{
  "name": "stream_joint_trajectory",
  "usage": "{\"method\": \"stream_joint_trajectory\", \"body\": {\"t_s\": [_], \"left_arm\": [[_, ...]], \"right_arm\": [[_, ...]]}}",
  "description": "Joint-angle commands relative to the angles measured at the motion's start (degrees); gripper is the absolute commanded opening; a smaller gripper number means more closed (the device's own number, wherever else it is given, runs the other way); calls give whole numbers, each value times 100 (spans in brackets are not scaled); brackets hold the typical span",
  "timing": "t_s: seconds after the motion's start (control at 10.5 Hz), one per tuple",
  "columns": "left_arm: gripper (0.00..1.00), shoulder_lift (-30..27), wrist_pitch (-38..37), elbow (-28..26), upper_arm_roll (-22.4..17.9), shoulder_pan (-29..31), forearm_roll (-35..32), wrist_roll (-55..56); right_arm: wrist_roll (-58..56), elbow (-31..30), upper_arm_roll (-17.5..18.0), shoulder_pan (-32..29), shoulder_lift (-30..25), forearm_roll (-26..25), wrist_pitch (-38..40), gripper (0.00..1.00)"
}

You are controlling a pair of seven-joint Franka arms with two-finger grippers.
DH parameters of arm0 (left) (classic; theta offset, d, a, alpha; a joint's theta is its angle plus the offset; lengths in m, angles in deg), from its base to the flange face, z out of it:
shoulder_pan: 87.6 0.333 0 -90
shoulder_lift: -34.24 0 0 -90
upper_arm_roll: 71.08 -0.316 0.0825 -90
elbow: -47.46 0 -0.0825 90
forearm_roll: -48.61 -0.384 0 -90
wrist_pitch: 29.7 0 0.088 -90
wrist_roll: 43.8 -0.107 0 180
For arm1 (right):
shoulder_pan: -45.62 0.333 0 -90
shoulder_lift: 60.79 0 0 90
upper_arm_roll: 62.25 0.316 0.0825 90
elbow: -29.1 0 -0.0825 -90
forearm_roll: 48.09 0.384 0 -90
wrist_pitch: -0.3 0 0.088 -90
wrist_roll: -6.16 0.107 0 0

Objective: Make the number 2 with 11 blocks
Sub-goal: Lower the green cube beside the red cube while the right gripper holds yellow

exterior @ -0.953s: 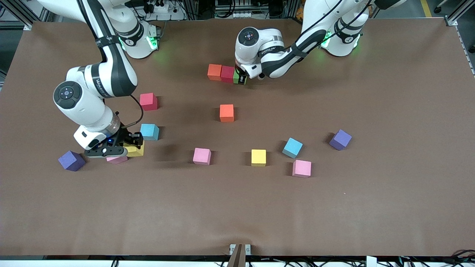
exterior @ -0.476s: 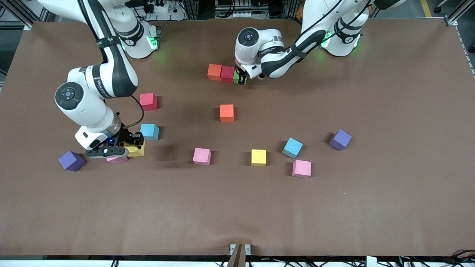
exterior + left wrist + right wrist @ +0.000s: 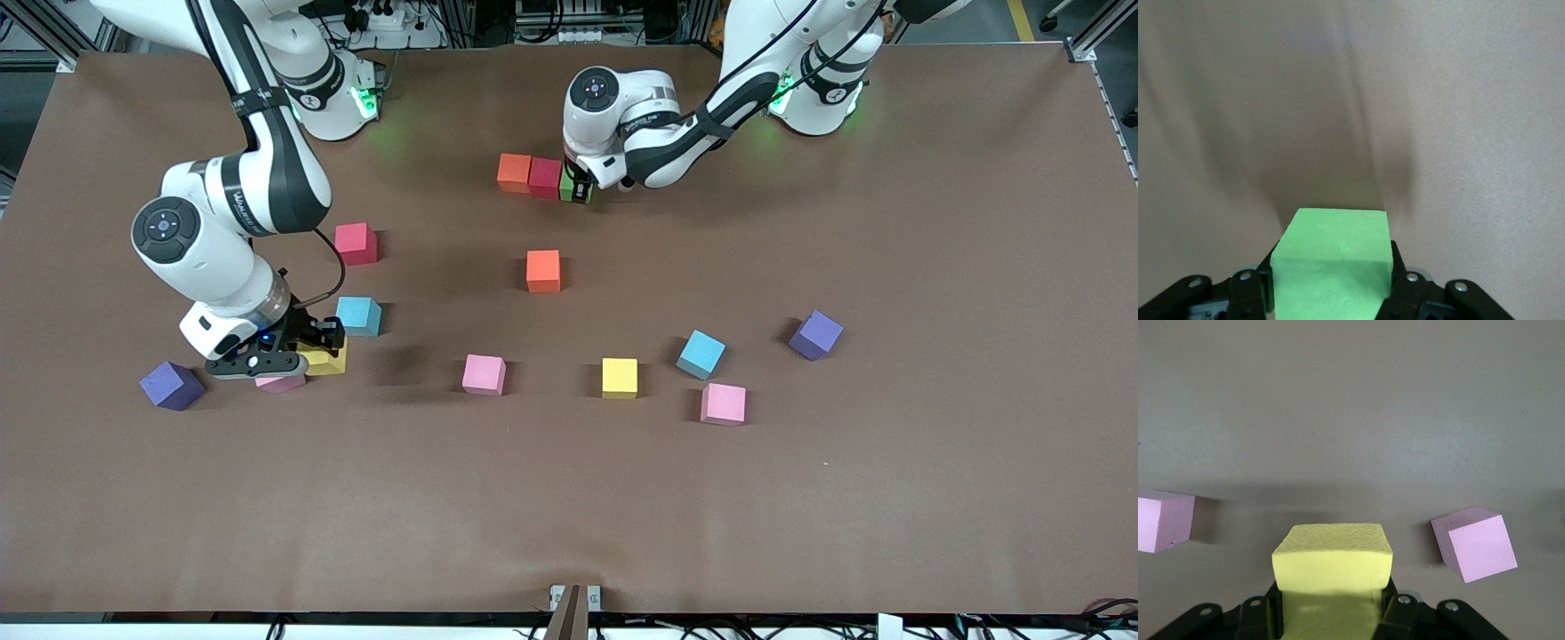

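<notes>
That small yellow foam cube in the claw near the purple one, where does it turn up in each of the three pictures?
Front view: the small matte yellow cube sits between the right gripper's fingers, beside a light blue cube, toward the right arm's end of the table.
Left wrist view: not in it; only a green cube shows.
Right wrist view: low centre, between the gripper's fingers.
Shared landmark: the brown table cover.
</notes>
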Motion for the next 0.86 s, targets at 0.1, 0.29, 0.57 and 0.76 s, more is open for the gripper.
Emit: {"method": "stream_joint_trajectory", "body": {"t_s": [0.1,0.29,0.57,0.76], "left_arm": [[100,-6,33,73,-421,-581,-389,1347],[100,-41,-11,91,-440,-592,-389,1356],[100,-243,-493,205,-423,-513,-398,1294],[100,-358,-818,283,-379,-495,-381,1268]], "right_arm": [[58,47,-13,32,32,10,1,41],[58,47,-13,32,41,10,1,41],[58,64,-13,32,50,1,1,41],[58,64,-13,32,50,1,1,41]]}}
